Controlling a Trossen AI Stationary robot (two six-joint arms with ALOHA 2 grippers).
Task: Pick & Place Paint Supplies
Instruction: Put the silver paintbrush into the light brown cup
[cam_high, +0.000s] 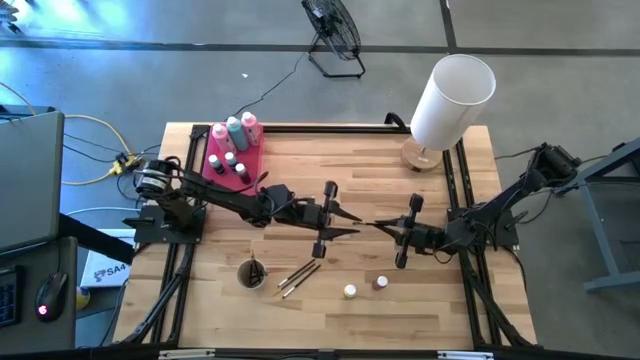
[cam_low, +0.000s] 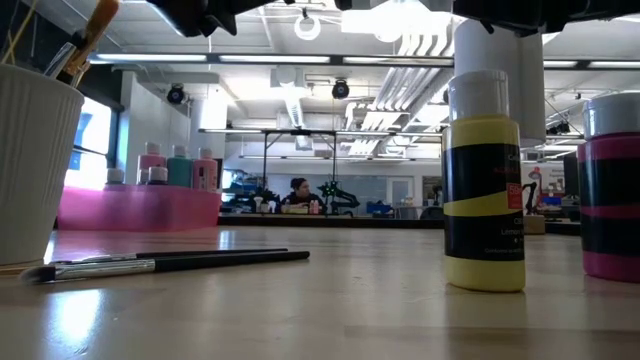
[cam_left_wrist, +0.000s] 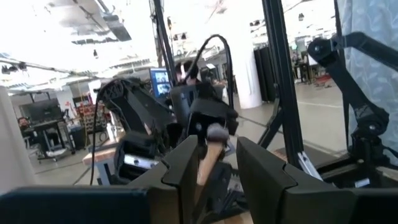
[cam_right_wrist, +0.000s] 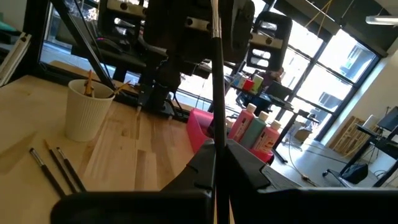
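Currently, at the upper left of the high view, the pink tray (cam_high: 258, 160) is holding the squeeze bottles (cam_high: 233, 133) and several paint pots (cam_high: 228, 158). Right of it, at centre frame, the left gripper (cam_high: 352, 222) is at one end of a brush (cam_right_wrist: 217, 93), its fingers (cam_left_wrist: 186, 168) part-open around it. The right gripper (cam_high: 385, 228) is meeting it tip to tip, its fingers (cam_right_wrist: 239, 163) pinching the same brush narrowly.

Risk: only the right gripper is gripping the thin brush, so any knock is likely to bend, snap or drop it.

Lower in the frame, a white cup (cam_high: 251, 273), loose brushes (cam_high: 299, 276) and two loose pots (cam_high: 365, 287) are lying on the wooden tabletop (cam_high: 450, 310). Beyond it, a concrete floor and a fan (cam_high: 332, 30) are showing.
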